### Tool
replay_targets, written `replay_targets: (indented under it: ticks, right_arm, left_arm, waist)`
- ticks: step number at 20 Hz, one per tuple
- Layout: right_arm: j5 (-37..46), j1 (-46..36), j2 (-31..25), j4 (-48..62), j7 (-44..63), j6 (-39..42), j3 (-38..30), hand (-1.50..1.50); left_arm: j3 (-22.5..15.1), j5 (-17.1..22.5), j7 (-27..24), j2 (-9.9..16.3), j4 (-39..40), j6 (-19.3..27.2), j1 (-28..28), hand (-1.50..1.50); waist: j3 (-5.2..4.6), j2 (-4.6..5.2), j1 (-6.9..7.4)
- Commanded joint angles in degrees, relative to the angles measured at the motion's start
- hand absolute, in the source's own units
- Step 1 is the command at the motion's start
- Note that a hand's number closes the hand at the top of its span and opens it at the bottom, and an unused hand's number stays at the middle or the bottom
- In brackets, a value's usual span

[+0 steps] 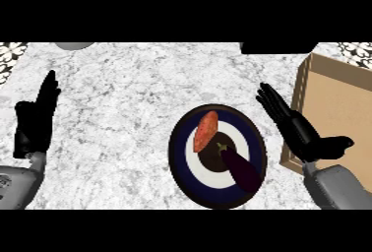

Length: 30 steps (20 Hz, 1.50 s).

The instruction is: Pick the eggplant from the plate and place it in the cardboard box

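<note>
Eggplant [241, 170]: lies on plate [181, 167], long axis diagonal, stem up-left.
Right hand [294, 128]: nearer, just right of plate, fingers straight, nothing held.
Box [341, 113]: further right.

The plate [180, 162] lies on the counter [131, 98] before me, with the eggplant [241, 170] on it, right of a sweet potato. The cardboard box [338, 113] lies right of the plate. My right hand [294, 125] stands between plate and box, my left hand [36, 120] far left.

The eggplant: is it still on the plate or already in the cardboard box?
On the plate. The eggplant lies on the plate beside an orange-red item; the cardboard box shows nothing inside.
</note>
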Motion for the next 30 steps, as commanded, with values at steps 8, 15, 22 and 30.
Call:
replay_targets:
  ticks: [8, 15, 22, 30]
  right_arm:
    - [28.37, -1.22, -14.24, -1.33, 10.34, -11.32, 10.74, -1.5]
    - [54.97, -0.25, -20.48, -8.15, 18.1, -20.81, 22.21, -1.5]
    - [64.88, -1.34, -25.61, -32.64, 43.06, -4.79, 26.83, -1.5]
    - [51.54, -4.2, -14.73, -49.5, 72.3, 22.0, 29.72, -1.5]
  left_arm:
    - [-9.76, 1.52, -3.79, -5.18, -4.2, -10.11, -1.41, 0.0]
    - [-12.95, 2.67, -7.2, -6.97, -4.1, -13.91, 1.21, 0.0]
    - [-11.72, 3.37, -7.53, -7.25, -3.22, -15.14, 0.22, 0.0]
    - [-11.56, 2.85, -8.74, -7.68, -2.44, -16.87, -0.79, 0.0]
  waist:
    - [-1.74, -1.83, -2.26]
    - [-0.17, -1.43, -1.31]
    - [0.04, -1.3, -1.75]
    - [0.15, -0.48, 0.5]
